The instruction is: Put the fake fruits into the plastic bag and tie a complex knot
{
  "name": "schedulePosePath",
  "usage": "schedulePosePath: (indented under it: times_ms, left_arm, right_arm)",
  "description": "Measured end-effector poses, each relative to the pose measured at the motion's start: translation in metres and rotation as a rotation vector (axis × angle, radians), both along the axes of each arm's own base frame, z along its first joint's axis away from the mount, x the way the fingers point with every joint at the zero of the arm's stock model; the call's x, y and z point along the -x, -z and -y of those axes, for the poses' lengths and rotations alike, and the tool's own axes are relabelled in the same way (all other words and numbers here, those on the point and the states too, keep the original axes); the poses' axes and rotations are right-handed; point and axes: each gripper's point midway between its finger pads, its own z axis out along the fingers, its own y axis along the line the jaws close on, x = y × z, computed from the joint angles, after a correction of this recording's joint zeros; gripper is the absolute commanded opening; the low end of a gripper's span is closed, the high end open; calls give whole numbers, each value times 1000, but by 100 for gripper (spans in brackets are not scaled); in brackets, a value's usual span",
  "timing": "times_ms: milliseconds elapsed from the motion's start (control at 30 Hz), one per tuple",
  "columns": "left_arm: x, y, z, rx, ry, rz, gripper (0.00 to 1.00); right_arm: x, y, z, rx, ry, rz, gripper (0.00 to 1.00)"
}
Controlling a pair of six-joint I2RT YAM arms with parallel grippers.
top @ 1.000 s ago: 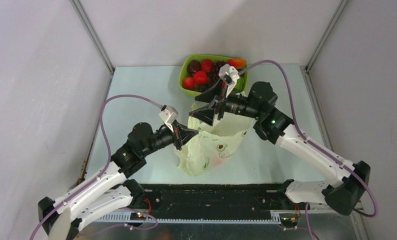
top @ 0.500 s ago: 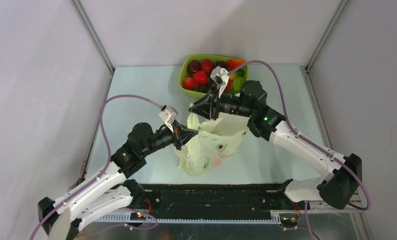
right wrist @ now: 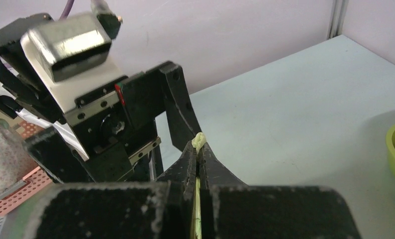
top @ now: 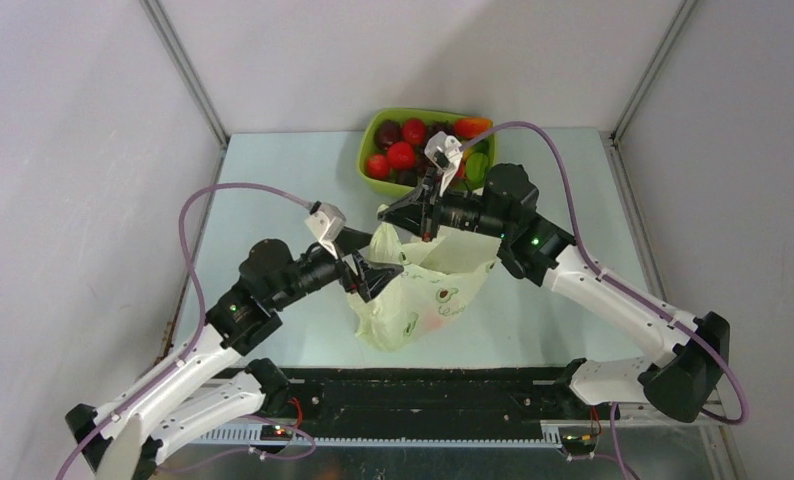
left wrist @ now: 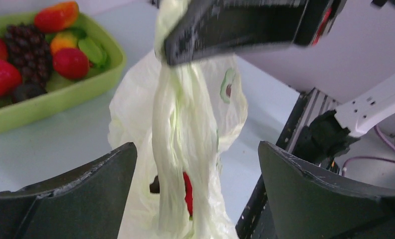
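The right tool [right wrist: 199,149] was pinched shut on the upper edge of the plastic bag [top: 428,290] at mid-bench [top: 273,170]; the left tool [left wrist: 195,147] gaped wide, empty. Most fake fruits [top: 401,155] lay in the tray [top: 365,160]; no knot was tied.

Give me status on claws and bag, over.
Left claw open, straddling raised handle of plastic bag. Right claw shut on that handle. Fake fruits visible in green tray; right claw partly in the way.

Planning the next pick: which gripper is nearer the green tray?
Right. The right gripper, shut on the plastic bag, is just short of the green tray; the open left gripper stands farther off.
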Motion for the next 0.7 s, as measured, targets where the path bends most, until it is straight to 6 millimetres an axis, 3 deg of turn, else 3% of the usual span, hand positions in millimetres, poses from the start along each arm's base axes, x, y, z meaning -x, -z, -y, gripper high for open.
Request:
schedulePosePath:
  times_ms: [167, 233, 300, 367, 433, 467, 500, 533, 567, 700]
  left_arm:
    - [-12, -26, 9, 49, -7, 49, 99]
    - [-17, -24, 16, 49, -5, 44, 99]
    - [-22, -15, 23, 40, 5, 15, 92]
    - [-25, -5, 30, 30, 14, -19, 72]
    - [-25, 1, 35, 35, 25, -49, 28]
    - [-24, 3, 36, 38, 31, -57, 20]
    - [-24, 3, 37, 47, 32, -69, 6]
    - [-24, 2, 38, 46, 32, -67, 3]
    - [-24, 2, 38, 47, 32, -68, 1]
    - [-23, -1, 33, 6, 23, -112, 0]
  right_arm:
    - [6, -8, 1, -15, 1, 12, 0]
    - [7, -9, 1, -17, 7, 13, 0]
    - [6, -9, 1, -18, 18, 13, 0]
    - [3, -8, 2, -14, 38, 7, 0]
    - [0, -7, 3, -9, 60, 1, 0]
    - [-2, -6, 4, -5, 76, -4, 2]
    - [-3, -5, 5, -2, 88, -7, 12]
    - [-6, -3, 6, 4, 104, -13, 20]
    - [-7, -2, 8, 9, 115, -18, 34]
    - [-18, 1, 21, 58, 181, -41, 70]
